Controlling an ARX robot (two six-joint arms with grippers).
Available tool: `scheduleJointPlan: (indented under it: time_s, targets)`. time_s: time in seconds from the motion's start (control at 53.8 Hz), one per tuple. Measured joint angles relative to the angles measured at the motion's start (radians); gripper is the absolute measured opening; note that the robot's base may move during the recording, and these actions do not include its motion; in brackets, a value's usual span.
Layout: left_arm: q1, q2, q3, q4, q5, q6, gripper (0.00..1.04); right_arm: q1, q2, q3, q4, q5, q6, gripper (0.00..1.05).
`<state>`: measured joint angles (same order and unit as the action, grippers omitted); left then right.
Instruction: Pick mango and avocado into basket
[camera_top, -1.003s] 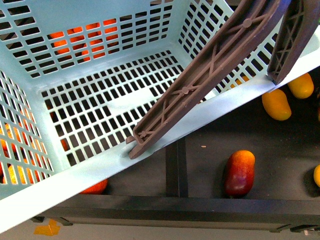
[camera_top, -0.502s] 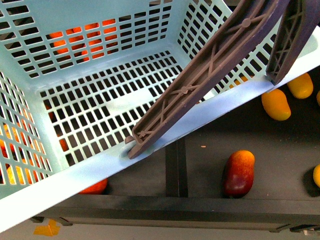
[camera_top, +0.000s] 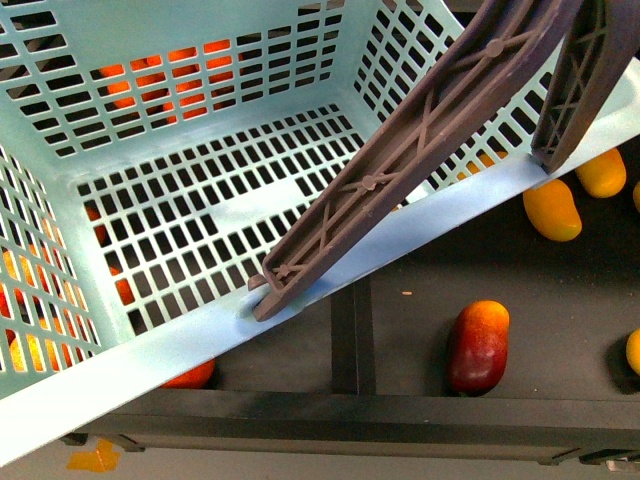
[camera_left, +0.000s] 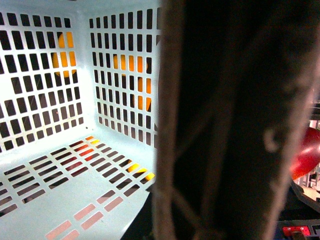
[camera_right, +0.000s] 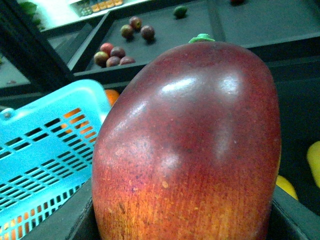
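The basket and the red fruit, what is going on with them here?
The basket is empty, its handle swung up close before the left wrist camera. The mango is held up outside it and fills the right wrist view. Only the right gripper shows, and it holds the mango.

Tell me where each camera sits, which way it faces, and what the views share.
Front view: on the robot's body, looking down into the basket, past its handle, onto the shelf holding another mango; no arm shows.
Left wrist view: on the left wrist, close against the blurred handle, facing the basket's inside; no gripper shows.
Right wrist view: on the right wrist, close on the mango, basket beside it; the gripper's fingers show at the bottom, holding the mango.
Shared: all three show the basket; front and right wrist show different mangoes.
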<state>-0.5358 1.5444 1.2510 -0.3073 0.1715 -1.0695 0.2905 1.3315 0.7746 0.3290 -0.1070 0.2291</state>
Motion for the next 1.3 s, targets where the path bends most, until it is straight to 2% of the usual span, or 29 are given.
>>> scheduleJointPlan:
  time_s: [0.223,0.39,0.409,0.465,0.632,0.966,1.059,1.115,1.208,1.301]
  targets:
    - [0.0,0.0,0.0,0.0,0.0,0.0,0.04,0.156,0.088,0.021,0.012,0.039,0.011,0.63]
    - [0.0,0.0,0.0,0.0,0.001,0.0,0.04,0.219,0.12,0.021,0.017,0.053,0.013,0.63]
    - [0.0,0.0,0.0,0.0,0.001,0.0,0.04,0.222,0.121,0.021,0.017,0.053,0.014,0.64]
    - [0.0,0.0,0.0,0.0,0.0,0.0,0.04,0.232,0.123,0.021,0.017,0.056,0.017,0.74]
    - [0.0,0.0,0.0,0.0,0.001,0.0,0.04,0.231,0.122,0.017,0.017,0.067,0.035,0.98]
    - [0.002,0.008,0.0,-0.002,-0.014,0.005,0.04,0.107,0.009,-0.035,-0.023,0.18,0.027,0.96]
    - [-0.001,0.009,0.0,-0.002,-0.006,0.004,0.04,0.113,0.004,-0.133,0.237,0.393,-0.08,0.83]
    - [-0.003,0.01,0.0,-0.002,0.002,0.004,0.04,0.101,-0.009,-0.194,0.342,0.442,-0.13,0.76]
    - [-0.003,0.01,0.0,-0.002,0.015,-0.002,0.04,0.064,-0.057,-0.288,0.436,0.445,-0.172,0.64]
    - [-0.002,0.01,0.0,-0.002,-0.004,0.002,0.04,0.005,-0.161,-0.399,0.467,0.392,-0.203,0.43]
